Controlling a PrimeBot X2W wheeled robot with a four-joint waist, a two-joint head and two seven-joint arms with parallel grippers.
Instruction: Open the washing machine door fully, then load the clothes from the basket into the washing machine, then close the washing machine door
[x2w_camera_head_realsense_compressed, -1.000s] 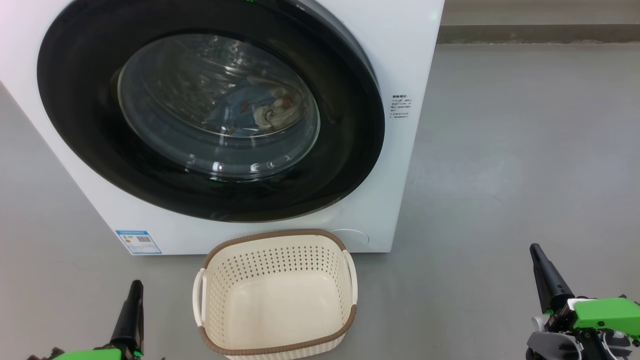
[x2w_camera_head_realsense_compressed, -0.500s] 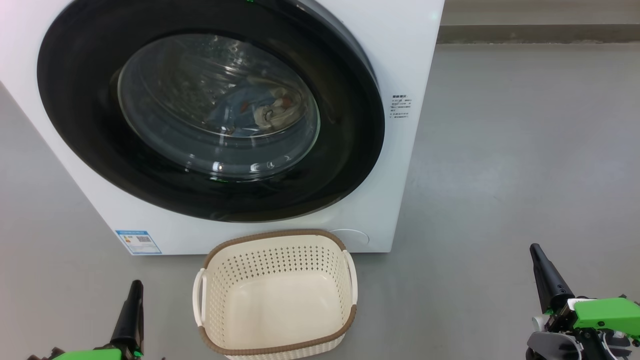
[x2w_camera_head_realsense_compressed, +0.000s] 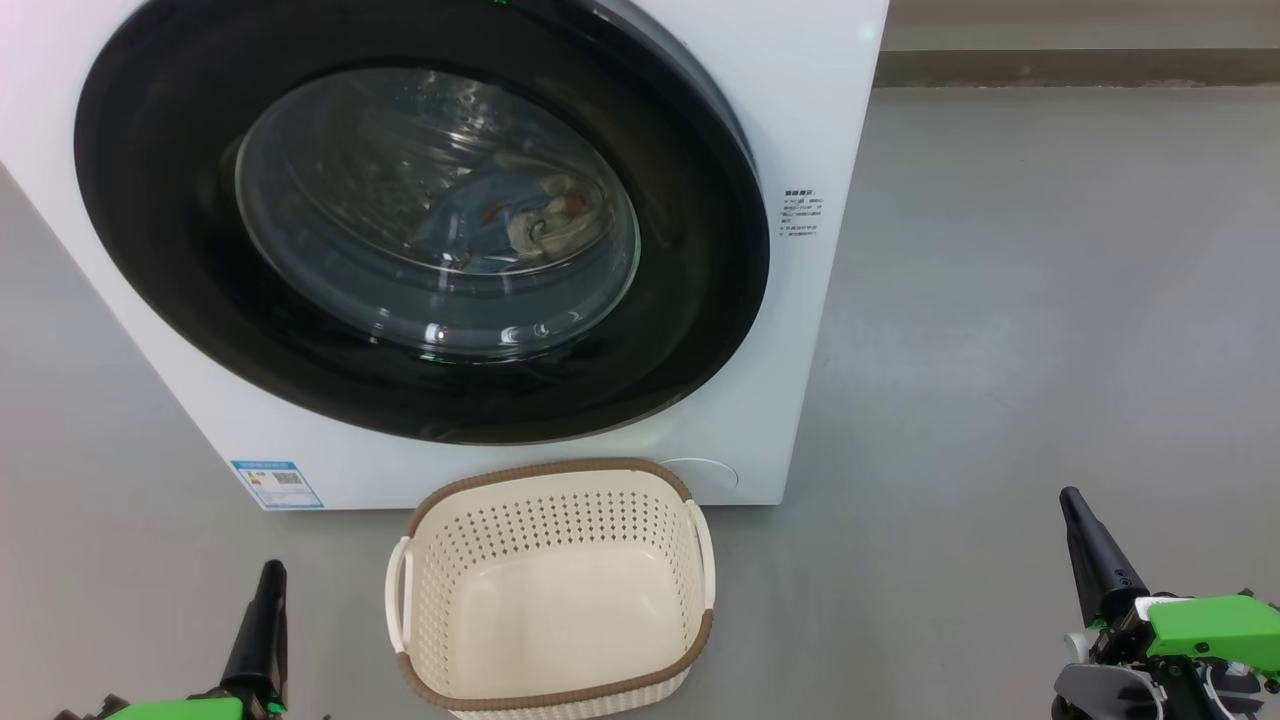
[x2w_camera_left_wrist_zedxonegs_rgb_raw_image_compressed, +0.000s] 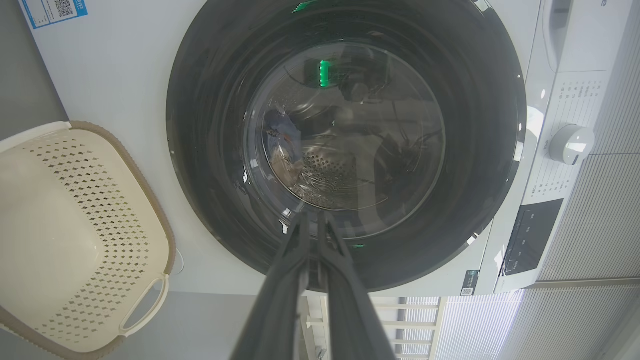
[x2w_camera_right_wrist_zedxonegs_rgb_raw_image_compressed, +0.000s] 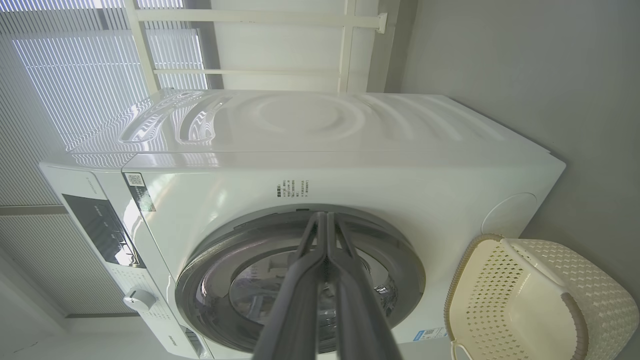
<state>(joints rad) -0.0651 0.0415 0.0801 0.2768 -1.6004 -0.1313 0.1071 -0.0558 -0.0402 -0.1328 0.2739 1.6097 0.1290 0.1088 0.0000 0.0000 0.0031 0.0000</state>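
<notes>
The white washing machine (x2w_camera_head_realsense_compressed: 810, 130) stands ahead with its round black door (x2w_camera_head_realsense_compressed: 150, 260) closed flat against the front. Through the glass porthole the clothes (x2w_camera_head_realsense_compressed: 520, 215), light blue and cream, lie inside the drum. On the floor in front sits the cream basket (x2w_camera_head_realsense_compressed: 550, 600) with nothing in it. My left gripper (x2w_camera_head_realsense_compressed: 270, 575) is shut at the lower left, left of the basket. My right gripper (x2w_camera_head_realsense_compressed: 1070, 500) is shut at the lower right, well clear of the basket. The left wrist view looks along my shut gripper (x2w_camera_left_wrist_zedxonegs_rgb_raw_image_compressed: 312, 217) at the door (x2w_camera_left_wrist_zedxonegs_rgb_raw_image_compressed: 480, 100), with the basket (x2w_camera_left_wrist_zedxonegs_rgb_raw_image_compressed: 75, 230) at its left.
Grey floor (x2w_camera_head_realsense_compressed: 1050, 300) spreads to the right of the machine. A blue label sticker (x2w_camera_head_realsense_compressed: 277, 484) sits on the machine's lower front. The control panel and a white dial (x2w_camera_left_wrist_zedxonegs_rgb_raw_image_compressed: 570, 144) show in the left wrist view. Blinds and a window frame (x2w_camera_right_wrist_zedxonegs_rgb_raw_image_compressed: 100, 65) stand behind the machine.
</notes>
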